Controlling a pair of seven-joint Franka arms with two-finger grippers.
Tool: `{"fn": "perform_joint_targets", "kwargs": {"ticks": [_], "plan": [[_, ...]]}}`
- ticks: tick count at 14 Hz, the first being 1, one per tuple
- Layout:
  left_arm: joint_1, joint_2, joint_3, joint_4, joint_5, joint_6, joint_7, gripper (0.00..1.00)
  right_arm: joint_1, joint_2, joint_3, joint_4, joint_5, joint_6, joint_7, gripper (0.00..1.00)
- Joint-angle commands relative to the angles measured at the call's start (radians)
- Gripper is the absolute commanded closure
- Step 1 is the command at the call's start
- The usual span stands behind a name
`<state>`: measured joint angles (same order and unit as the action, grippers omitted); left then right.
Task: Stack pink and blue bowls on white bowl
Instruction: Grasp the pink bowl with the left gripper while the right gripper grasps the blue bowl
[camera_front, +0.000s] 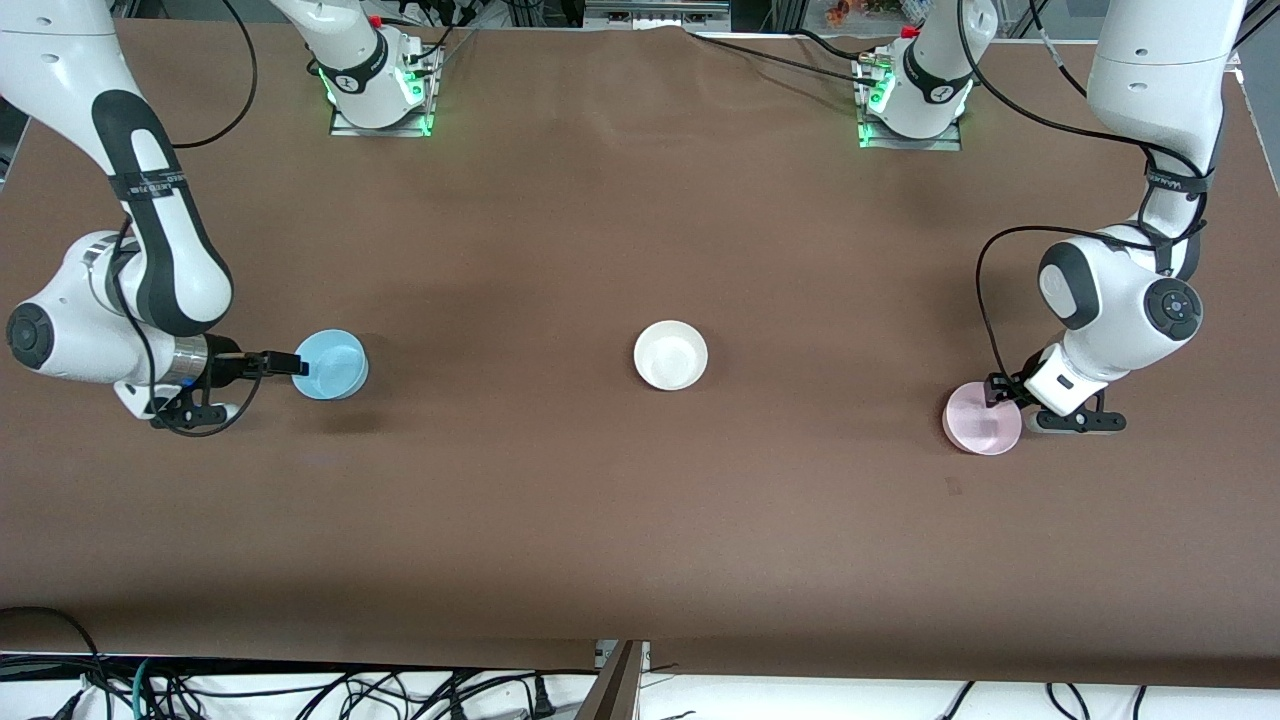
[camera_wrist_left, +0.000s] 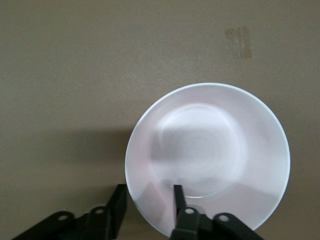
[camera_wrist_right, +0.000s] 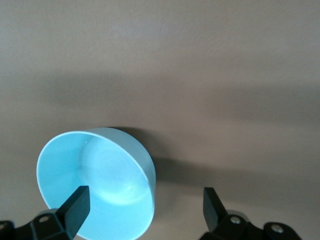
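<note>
The white bowl (camera_front: 670, 355) stands in the middle of the table. The pale pink bowl (camera_front: 982, 420) sits toward the left arm's end. My left gripper (camera_front: 997, 395) is closing on its rim, one finger inside and one outside, as the left wrist view shows of the gripper (camera_wrist_left: 147, 191) and the bowl (camera_wrist_left: 210, 150). The sky blue bowl (camera_front: 332, 365) sits toward the right arm's end. My right gripper (camera_front: 300, 365) is wide open at it. In the right wrist view the gripper (camera_wrist_right: 145, 195) has one finger above the bowl (camera_wrist_right: 100, 185) and the other well outside.
The brown table (camera_front: 640, 520) carries only the three bowls. The arm bases (camera_front: 380, 90) stand at the edge farthest from the front camera. Cables hang below the near edge.
</note>
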<state>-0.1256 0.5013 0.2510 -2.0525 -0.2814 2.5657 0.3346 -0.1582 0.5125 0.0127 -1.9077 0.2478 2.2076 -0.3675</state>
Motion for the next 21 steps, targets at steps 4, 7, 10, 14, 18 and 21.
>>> {"fn": "perform_joint_targets", "kwargs": {"ticks": [4, 7, 10, 14, 18, 21], "plan": [[0.003, -0.001, 0.005, 0.009, -0.025, -0.005, 0.069, 0.93, -0.041, -0.025, 0.001, -0.08, 0.076, 0.046, -0.154, 0.0], [0.003, -0.001, 0.005, 0.009, -0.027, -0.004, 0.075, 1.0, -0.044, -0.025, 0.001, -0.086, 0.076, 0.047, -0.159, 0.1], [0.001, -0.004, 0.005, 0.021, -0.03, -0.005, 0.06, 1.0, -0.046, -0.012, 0.001, -0.083, 0.077, 0.05, -0.159, 0.21], [-0.015, -0.049, -0.022, 0.028, -0.036, -0.024, -0.07, 1.0, -0.043, -0.008, 0.003, -0.08, 0.077, 0.05, -0.157, 0.59], [-0.017, -0.107, -0.114, 0.029, -0.035, -0.061, -0.283, 1.0, -0.043, -0.008, 0.003, -0.079, 0.077, 0.04, -0.157, 0.9], [-0.019, -0.127, -0.212, 0.029, -0.028, -0.073, -0.466, 1.0, -0.043, -0.011, 0.006, -0.07, 0.077, 0.011, -0.148, 1.0]]}}
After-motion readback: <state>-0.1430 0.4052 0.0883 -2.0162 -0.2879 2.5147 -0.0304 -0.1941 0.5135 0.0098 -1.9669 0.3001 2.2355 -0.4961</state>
